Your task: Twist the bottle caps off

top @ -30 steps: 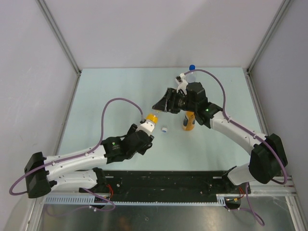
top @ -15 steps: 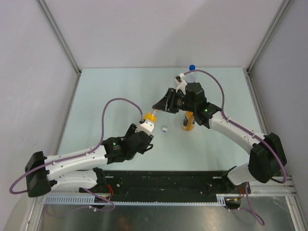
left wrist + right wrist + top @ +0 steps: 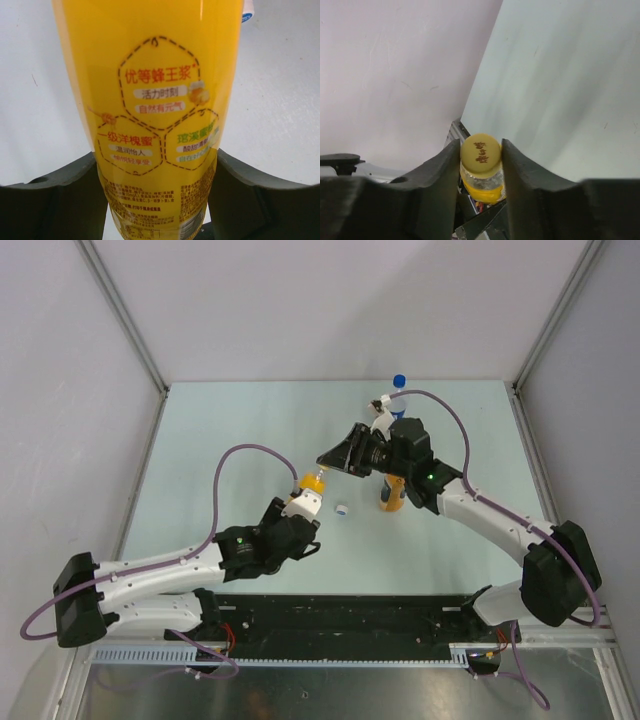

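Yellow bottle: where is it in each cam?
Top external: yellow bottle at centre, between both arms.
Left wrist: fills the middle, in the left claw.
Right wrist: lower centre, neck only.
Shared landmark: yellow cap, in the right claw (top external, right wrist).

Left of small yellow plastic bottle (image 3: pixel 313 483): bare pale table (image 3: pixel 200 430), passable. Right: loose white round plastic cap (image 3: pixel 342 509), then orange plastic bottle (image 3: pixel 391 496), blocking.

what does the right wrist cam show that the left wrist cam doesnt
Only right wrist: the yellow cap, pinched by the right gripper, with a wall behind. Only left wrist: the hexagon-printed label on the yellow bottle, whose body the left gripper clamps. Both: that bottle and the pale table.
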Action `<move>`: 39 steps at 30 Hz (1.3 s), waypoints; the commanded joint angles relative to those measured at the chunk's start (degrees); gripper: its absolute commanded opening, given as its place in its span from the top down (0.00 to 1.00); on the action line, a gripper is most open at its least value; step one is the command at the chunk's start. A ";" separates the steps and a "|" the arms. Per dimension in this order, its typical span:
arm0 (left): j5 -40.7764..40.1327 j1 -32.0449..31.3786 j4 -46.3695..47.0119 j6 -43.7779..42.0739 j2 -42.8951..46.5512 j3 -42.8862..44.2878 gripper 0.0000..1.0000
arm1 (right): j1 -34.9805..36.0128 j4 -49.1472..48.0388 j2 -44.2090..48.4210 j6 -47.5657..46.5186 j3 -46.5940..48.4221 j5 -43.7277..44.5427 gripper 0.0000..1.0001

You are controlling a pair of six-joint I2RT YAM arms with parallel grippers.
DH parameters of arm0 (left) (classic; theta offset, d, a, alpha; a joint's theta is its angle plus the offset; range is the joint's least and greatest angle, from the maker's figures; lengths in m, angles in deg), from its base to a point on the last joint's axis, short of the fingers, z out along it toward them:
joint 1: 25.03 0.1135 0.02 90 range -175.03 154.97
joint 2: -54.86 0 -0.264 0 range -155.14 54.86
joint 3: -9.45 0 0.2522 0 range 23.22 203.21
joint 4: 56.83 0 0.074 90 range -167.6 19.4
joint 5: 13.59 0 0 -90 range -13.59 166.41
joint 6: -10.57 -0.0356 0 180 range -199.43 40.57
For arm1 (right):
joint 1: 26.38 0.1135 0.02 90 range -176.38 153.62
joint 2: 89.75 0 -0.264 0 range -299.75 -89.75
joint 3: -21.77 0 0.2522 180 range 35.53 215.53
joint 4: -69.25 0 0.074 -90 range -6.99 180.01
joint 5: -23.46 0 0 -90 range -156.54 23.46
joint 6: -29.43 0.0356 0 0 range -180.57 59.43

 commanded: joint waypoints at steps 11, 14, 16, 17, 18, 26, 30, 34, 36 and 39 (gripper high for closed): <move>-0.51 -1.88 0.69 0.91 0.33 1.86 0.71 | 0.64 -11.29 4.03 0.47 -2.95 -0.48 1.00; -0.90 -1.88 1.45 1.01 1.68 1.50 0.74 | 0.56 -15.40 5.39 -1.38 -4.72 -2.55 1.00; -0.85 -1.83 2.60 0.66 3.03 0.88 0.79 | 0.49 -17.76 6.13 -2.40 -5.67 -4.16 1.00; -0.49 -1.82 3.50 0.38 4.01 0.48 0.81 | 0.44 -18.45 6.43 -2.78 -6.00 -4.94 1.00; 0.27 -1.82 4.91 -0.02 5.02 -0.03 0.83 | 0.23 -19.19 6.75 -3.18 -6.34 -5.81 1.00; 13.81 -1.64 18.95 -5.23 15.70 -6.00 0.90 | -3.27 -29.53 9.60 -2.37 -10.73 -14.67 1.00; 28.80 -1.21 26.80 -7.83 20.51 -8.84 0.92 | -4.50 -33.06 11.23 -3.29 -11.94 -19.48 1.00; 40.13 -0.86 35.51 -8.45 24.78 -12.06 0.97 | -5.03 -34.07 12.83 -5.38 -12.04 -24.44 1.00; 44.63 -0.52 39.51 -8.32 26.61 -13.63 0.99 | -5.10 -34.91 13.48 -6.10 -12.05 -27.37 1.00; 51.72 0.09 43.74 -8.03 28.00 -14.91 1.00 | -5.15 -37.10 14.17 -6.42 -12.27 -31.84 1.00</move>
